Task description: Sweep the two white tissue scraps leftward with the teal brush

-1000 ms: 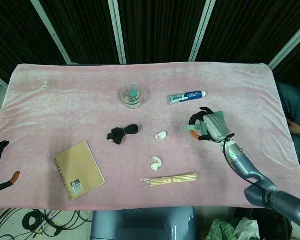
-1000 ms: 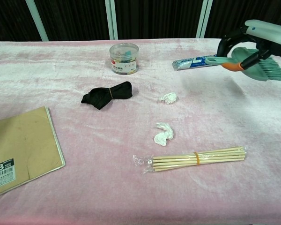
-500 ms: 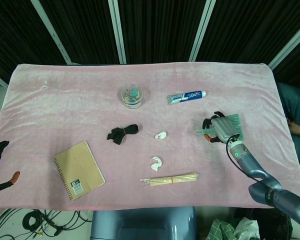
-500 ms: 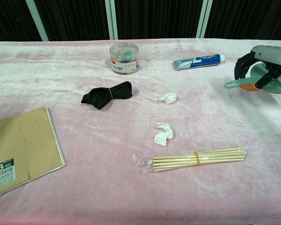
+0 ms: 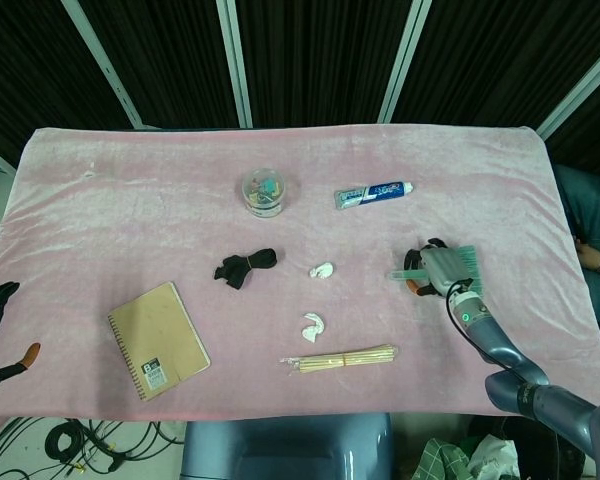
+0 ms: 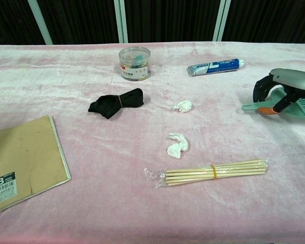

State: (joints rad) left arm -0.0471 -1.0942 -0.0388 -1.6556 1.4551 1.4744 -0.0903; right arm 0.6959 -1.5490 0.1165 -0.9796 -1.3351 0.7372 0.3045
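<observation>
So your right robot hand [image 5: 442, 270] has dropped a lot over the last second. It started up high and further back with the teal brush [image 6: 282, 104] lifted well off the pink worktop [image 5: 130, 200], out near the toothpaste tube [image 6: 215, 65]. Now it's come down and pulled in toward you, with the brush sitting low, just over the cloth or on it, I can't tell which. The brush has also levelled out, handle pointing left toward the tissue scraps [image 6: 179, 127], which it's well apart from.
</observation>
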